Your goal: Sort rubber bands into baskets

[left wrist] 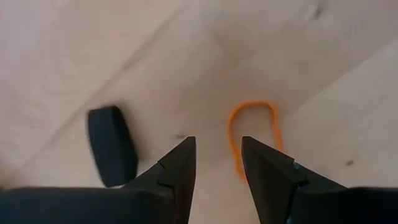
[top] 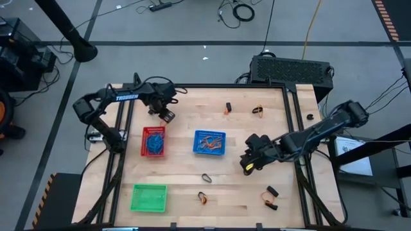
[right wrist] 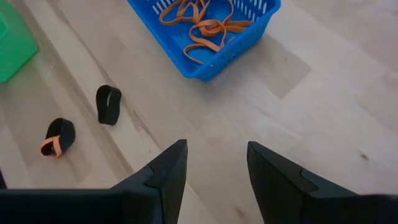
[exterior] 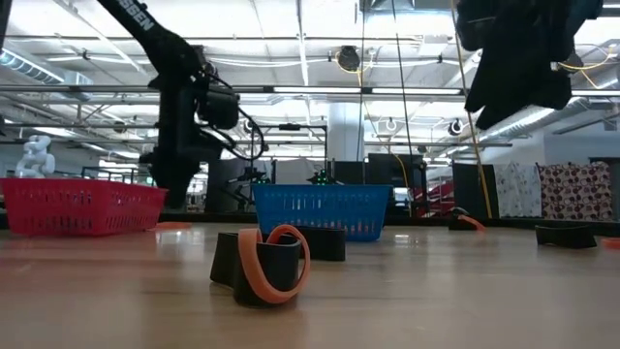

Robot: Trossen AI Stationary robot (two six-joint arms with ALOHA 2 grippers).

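The red basket (top: 153,142) holds blue bands, the blue basket (top: 210,142) holds orange bands (right wrist: 208,25), and the green basket (top: 149,197) stands near the front edge. My left gripper (top: 168,117) is open above the table just beyond the red basket. An orange band (left wrist: 252,134) lies flat on the wood ahead of its fingertips (left wrist: 217,149), with a black band (left wrist: 112,144) beside it. My right gripper (top: 246,168) is open and empty above bare wood, right of the blue basket (right wrist: 236,43).
Loose black and orange bands lie about: near the front middle (top: 207,178) (top: 203,197), front right (top: 272,191) (top: 272,205), and far side (top: 228,108) (top: 257,110). A black box (top: 292,68) stands beyond the table's far right corner.
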